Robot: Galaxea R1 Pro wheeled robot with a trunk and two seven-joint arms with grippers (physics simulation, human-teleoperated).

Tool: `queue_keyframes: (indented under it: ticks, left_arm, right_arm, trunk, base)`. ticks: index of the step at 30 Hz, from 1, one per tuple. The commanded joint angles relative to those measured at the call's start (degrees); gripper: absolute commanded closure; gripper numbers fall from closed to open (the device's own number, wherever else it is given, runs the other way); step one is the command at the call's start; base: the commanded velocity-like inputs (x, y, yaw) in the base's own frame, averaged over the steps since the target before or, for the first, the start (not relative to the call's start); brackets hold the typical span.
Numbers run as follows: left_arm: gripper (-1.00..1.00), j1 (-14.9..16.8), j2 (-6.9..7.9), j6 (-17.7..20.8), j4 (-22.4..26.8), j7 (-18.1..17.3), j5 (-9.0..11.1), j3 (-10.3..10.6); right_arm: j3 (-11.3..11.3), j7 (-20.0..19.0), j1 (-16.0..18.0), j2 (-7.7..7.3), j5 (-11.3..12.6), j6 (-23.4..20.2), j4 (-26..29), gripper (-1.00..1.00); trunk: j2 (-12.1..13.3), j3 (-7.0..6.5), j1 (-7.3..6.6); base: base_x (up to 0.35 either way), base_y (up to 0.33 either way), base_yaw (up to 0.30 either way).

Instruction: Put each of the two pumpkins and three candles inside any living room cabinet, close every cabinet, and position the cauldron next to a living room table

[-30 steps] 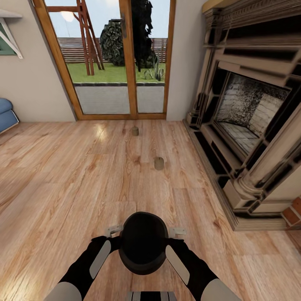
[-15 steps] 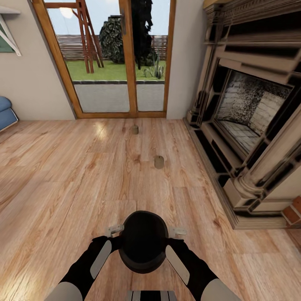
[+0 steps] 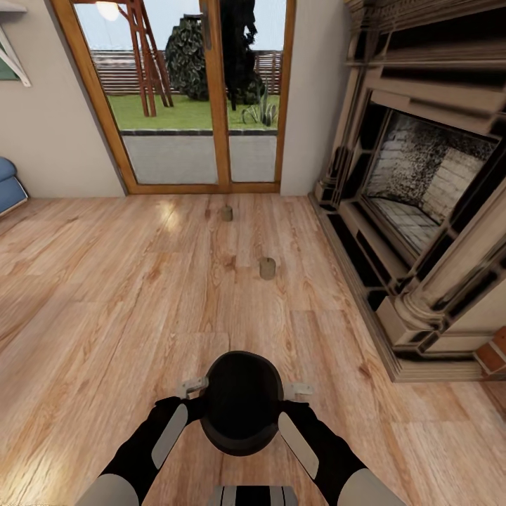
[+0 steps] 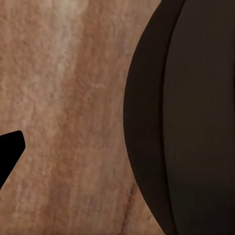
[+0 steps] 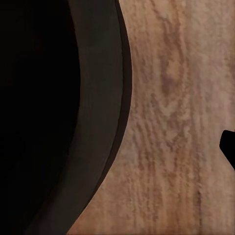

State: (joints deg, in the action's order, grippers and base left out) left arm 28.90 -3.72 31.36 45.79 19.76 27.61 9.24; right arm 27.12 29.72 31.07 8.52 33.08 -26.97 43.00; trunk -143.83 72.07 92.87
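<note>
Head view: round black cauldron (image 3: 241, 402) is carried between both arms above the wooden floor (image 3: 105, 295); grippers' closure cannot be told. Rigid, bulky, probably heavy; best clamped at opposite rim sides.

Floor and items resting on it

The wood plank floor (image 3: 105, 295) spans the frame. Two candles stand upright on it, well apart: one (image 3: 267, 268) just above centre, one (image 3: 226, 213) further up, near the glass door (image 3: 190, 98) at top centre. The fireplace (image 3: 422, 204) base sits on the floor along the right edge.
</note>
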Motion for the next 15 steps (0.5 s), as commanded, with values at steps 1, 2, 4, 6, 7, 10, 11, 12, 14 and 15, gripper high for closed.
queue_keyframes:
  ticks: [1, 2, 4, 6, 7, 10, 11, 12, 14, 15]
  left_arm:
    - [-1.00, 0.0, 0.03, 0.1, 0.1, 0.5, 0.6, 0.2]
    - [-1.00, 0.0, 0.03, 0.1, 0.1, 0.5, 0.6, 0.2]
    - [-1.00, 0.0, 0.02, 0.1, 0.1, 0.5, 0.6, 0.2]
    - [-1.00, 0.0, 0.01, 0.1, 0.1, 0.5, 0.6, 0.2]
    - [-1.00, 0.0, 0.00, 0.1, 0.1, 0.6, 0.5, 0.2]
    - [-1.00, 0.0, 0.02, 0.1, 0.1, 0.6, 0.5, 0.2]
    - [-1.00, 0.0, 0.00, 0.1, 0.1, 0.6, 0.4, 0.2]
    - [-1.00, 0.0, -0.02, 0.1, 0.1, 0.6, 0.4, 0.2]
    - [-1.00, 0.0, -0.03, 0.1, 0.1, 0.6, 0.4, 0.2]
    - [-1.00, 0.0, -0.01, 0.1, 0.1, 0.6, 0.4, 0.2]
  right_arm:
    - [0.2, 0.5, 0.0, -0.05, 0.5, -0.1, 0.1, -1.00]
    - [0.2, 0.5, 0.0, -0.04, 0.5, -0.1, 0.1, -1.00]
    - [0.2, 0.5, 0.0, -0.04, 0.5, -0.1, 0.0, -1.00]
    - [0.2, 0.5, 0.0, -0.01, 0.6, 0.0, 0.0, -1.00]
    - [0.2, 0.5, 0.0, -0.02, 0.5, 0.0, 0.0, -1.00]
    - [0.2, 0.5, 0.0, -0.01, 0.6, 0.0, 0.0, -1.00]
    - [0.2, 0.5, 0.0, -0.04, 0.6, 0.0, 0.0, -1.00]
    - [0.2, 0.5, 0.0, -0.02, 0.6, 0.0, -0.1, -1.00]
    - [0.2, 0.5, 0.0, -0.01, 0.6, 0.0, -0.1, -1.00]
    - [0.2, 0.5, 0.0, 0.00, 0.6, 0.0, -0.1, -1.00]
  trunk:
    - [0.0, 0.05, -0.01]
    - [0.0, 0.05, -0.01]
    - [0.0, 0.05, -0.01]
    - [0.0, 0.05, -0.01]
    - [0.0, 0.05, -0.01]
    - [0.0, 0.05, -0.01]
    - [0.0, 0.05, -0.01]
    - [0.0, 0.05, -0.01]
    - [0.0, 0.05, -0.01]
    - [0.0, 0.05, -0.01]
  base:
    - [0.000, 0.000, 0.000]
    - [0.000, 0.000, 0.000]
    - [0.000, 0.000, 0.000]
    - [0.000, 0.000, 0.000]
    - [0.000, 0.000, 0.000]
    - [0.000, 0.000, 0.000]
    - [0.000, 0.000, 0.000]
    - [0.000, 0.000, 0.000]
    - [0.000, 0.000, 0.000]
    - [0.000, 0.000, 0.000]
